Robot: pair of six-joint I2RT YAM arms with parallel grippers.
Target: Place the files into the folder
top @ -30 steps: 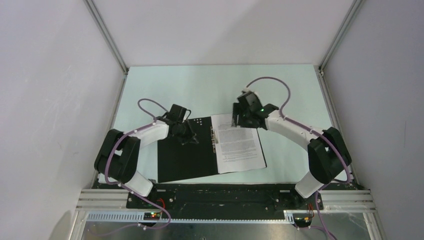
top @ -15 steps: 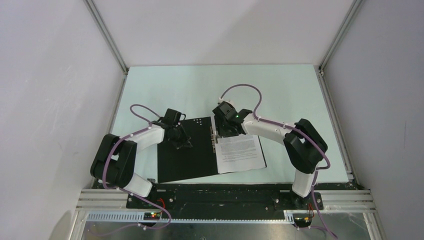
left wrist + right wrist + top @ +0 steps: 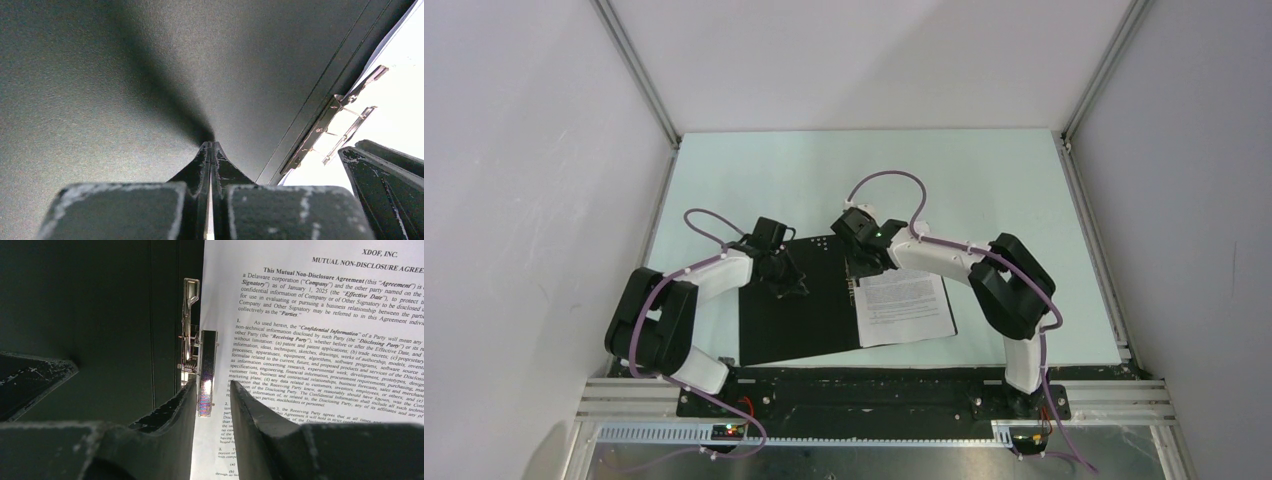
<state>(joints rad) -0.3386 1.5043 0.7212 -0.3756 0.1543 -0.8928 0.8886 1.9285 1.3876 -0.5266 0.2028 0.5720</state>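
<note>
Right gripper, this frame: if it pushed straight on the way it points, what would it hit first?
Most likely the metal clip on the spine of the folder. The right gripper has its open jaws astride the clip's raised lever, right beside the files. Depth is hard to judge.

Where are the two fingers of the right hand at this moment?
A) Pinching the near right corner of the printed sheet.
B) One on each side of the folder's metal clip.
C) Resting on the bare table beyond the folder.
B: the right wrist view shows the right hand with a finger on either side of the shiny metal clip, at the left edge of the printed sheet.
</note>
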